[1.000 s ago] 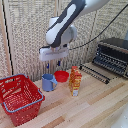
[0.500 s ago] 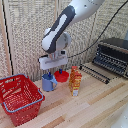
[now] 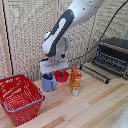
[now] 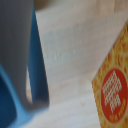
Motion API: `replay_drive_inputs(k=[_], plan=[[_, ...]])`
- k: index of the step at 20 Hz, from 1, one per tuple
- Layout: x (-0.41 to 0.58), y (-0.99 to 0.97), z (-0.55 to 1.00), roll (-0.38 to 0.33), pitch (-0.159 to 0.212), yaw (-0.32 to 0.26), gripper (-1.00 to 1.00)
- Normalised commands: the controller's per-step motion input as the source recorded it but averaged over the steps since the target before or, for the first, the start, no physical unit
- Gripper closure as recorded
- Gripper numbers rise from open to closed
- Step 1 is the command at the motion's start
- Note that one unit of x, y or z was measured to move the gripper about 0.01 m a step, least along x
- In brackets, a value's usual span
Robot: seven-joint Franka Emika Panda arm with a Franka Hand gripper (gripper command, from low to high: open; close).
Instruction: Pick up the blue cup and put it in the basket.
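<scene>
The light-blue cup [image 3: 48,83] stands on the wooden table between the red wire basket [image 3: 20,98] and the carton. My gripper [image 3: 51,73] hangs straight down over the cup, with its fingertips at the cup's rim. The jaws look apart and nothing is lifted. In the wrist view the cup's blue wall [image 4: 35,65] fills one side, very close and blurred. The basket sits at the exterior view's left, near the table's front edge, and looks empty.
A small red bowl [image 3: 62,76] stands just behind the cup. An orange carton [image 3: 75,81] stands upright beside it and also shows in the wrist view [image 4: 114,90]. A toaster oven [image 3: 114,55] sits at the exterior view's right.
The arm has lowered, bringing the gripper down from above the cup to its rim. The cup, bowl, carton and basket have not moved.
</scene>
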Motion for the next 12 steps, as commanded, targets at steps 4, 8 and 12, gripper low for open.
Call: replay_drive_inputs(k=[4,8,12], plan=[[0.054,0.06,-0.12,-0.011,-0.054,0.003,1.00],[0.000,0.03,-0.04,0.000,-0.001,-0.002,1.00],[0.000,0.00,0.00,0.000,-0.006,-0.009,1.00]])
